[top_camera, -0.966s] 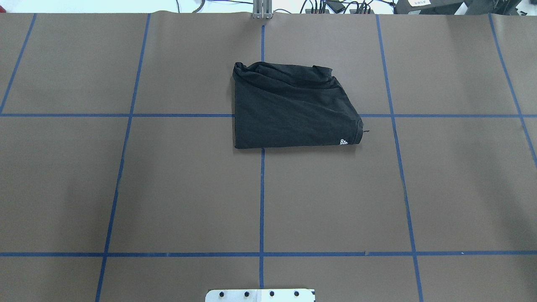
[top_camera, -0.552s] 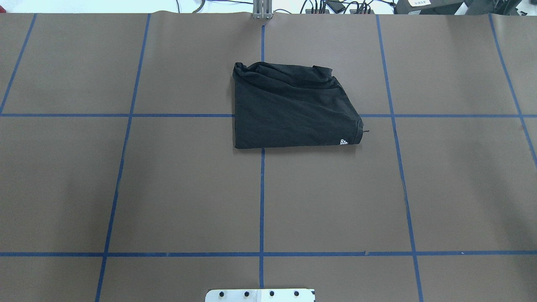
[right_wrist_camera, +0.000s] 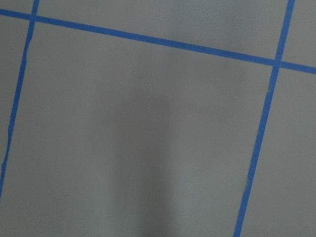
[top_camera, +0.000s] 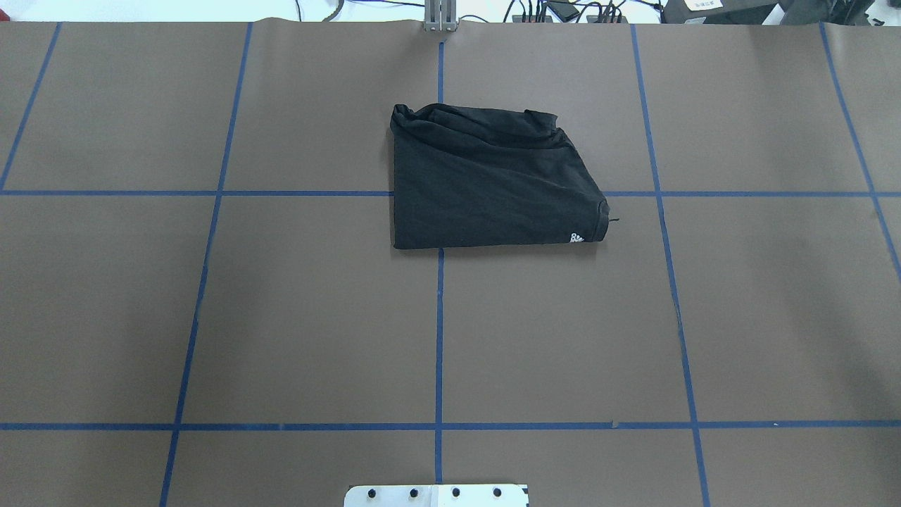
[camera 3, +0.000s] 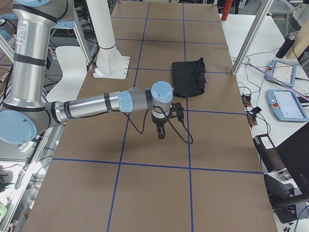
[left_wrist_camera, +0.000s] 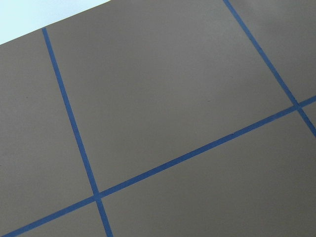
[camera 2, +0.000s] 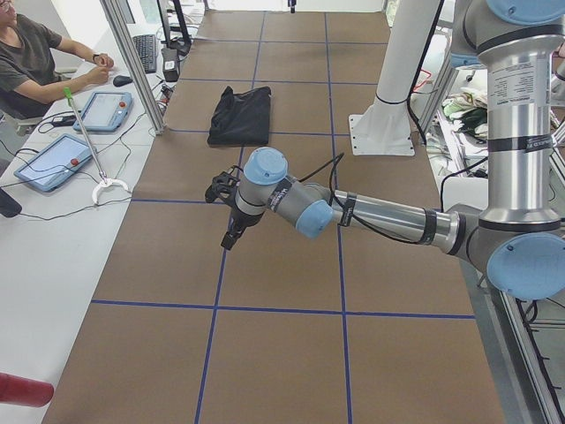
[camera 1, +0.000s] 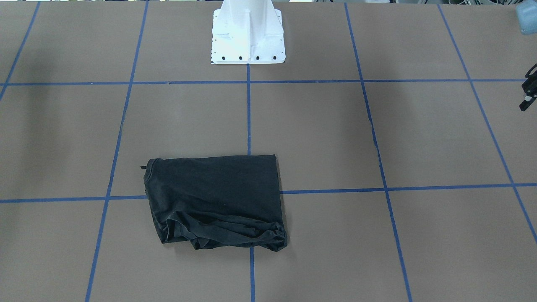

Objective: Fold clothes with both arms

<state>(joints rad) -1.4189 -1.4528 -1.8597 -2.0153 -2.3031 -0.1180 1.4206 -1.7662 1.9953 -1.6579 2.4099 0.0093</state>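
The black T-shirt (top_camera: 493, 183) lies folded into a rough rectangle on the brown table paper, at the far middle of the overhead view. Its bunched edge faces away from the robot. It also shows in the front-facing view (camera 1: 214, 201). Only a small white print (top_camera: 576, 238) shows at its near right corner; the ring logo is hidden. My left gripper (camera 2: 231, 237) hangs above the bare table, well apart from the shirt, and part of it shows at the front-facing view's right edge (camera 1: 527, 95). My right gripper (camera 3: 161, 133) hangs above the bare table too, well apart from the shirt. I cannot tell if either is open or shut.
The white pedestal base (camera 1: 247, 37) stands at the robot's side of the table. Blue tape lines (top_camera: 439, 331) grid the paper. An aluminium post (camera 2: 132, 62) and a side table with tablets (camera 2: 53, 159) and a seated person (camera 2: 35, 53) lie beyond the far edge.
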